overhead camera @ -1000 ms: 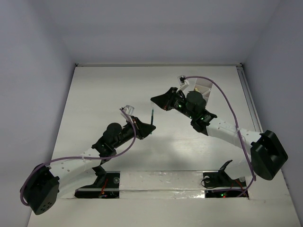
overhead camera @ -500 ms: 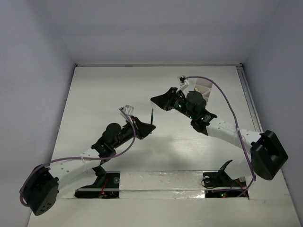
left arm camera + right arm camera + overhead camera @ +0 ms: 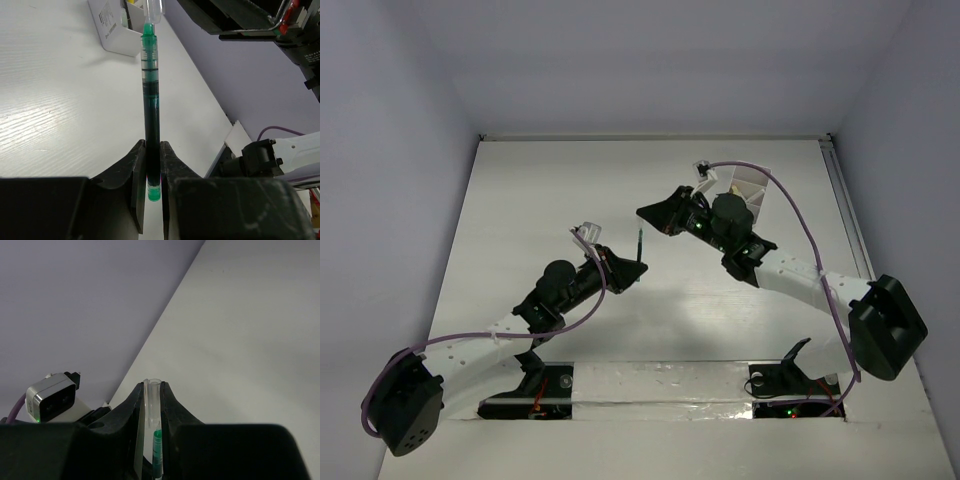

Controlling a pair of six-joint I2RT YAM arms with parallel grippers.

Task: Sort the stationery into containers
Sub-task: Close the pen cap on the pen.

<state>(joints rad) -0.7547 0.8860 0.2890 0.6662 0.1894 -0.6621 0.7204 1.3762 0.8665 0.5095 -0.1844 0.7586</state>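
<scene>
Pen (image 3: 151,100), green-inked, pinched low on the barrel by the left gripper (image 3: 152,146), fingers pressed against both sides, green end plug poking out just behind the pads. In the left wrist view, barrel running straight away from the camera, clear cap (image 3: 153,9) on the far tip, clipped by the top edge. Grip on that cap out of frame there.

Shown by the right wrist view instead: right gripper (image 3: 151,387) closed on the clear cap (image 3: 152,397), green tip of the pen (image 3: 157,442) visible just below it. Beyond the fingers, table, purple wall (image 3: 75,300) and the left wrist camera.

From overhead, just a thin dark line for the pen (image 3: 640,244), spanning the gap between left gripper (image 3: 631,266) and right gripper (image 3: 651,212). Held above the table (image 3: 540,190), well apart from the white box (image 3: 750,184), to the box's left and nearer the arm bases.

White box (image 3: 114,31) seen from the left wrist as a labelled wall. Something yellow (image 3: 131,2) standing inside, cut off by the frame edge. Dividers and other contents impossible to make out. Overhead, near part of the box hidden behind the right arm, contents too small to tell.
</scene>
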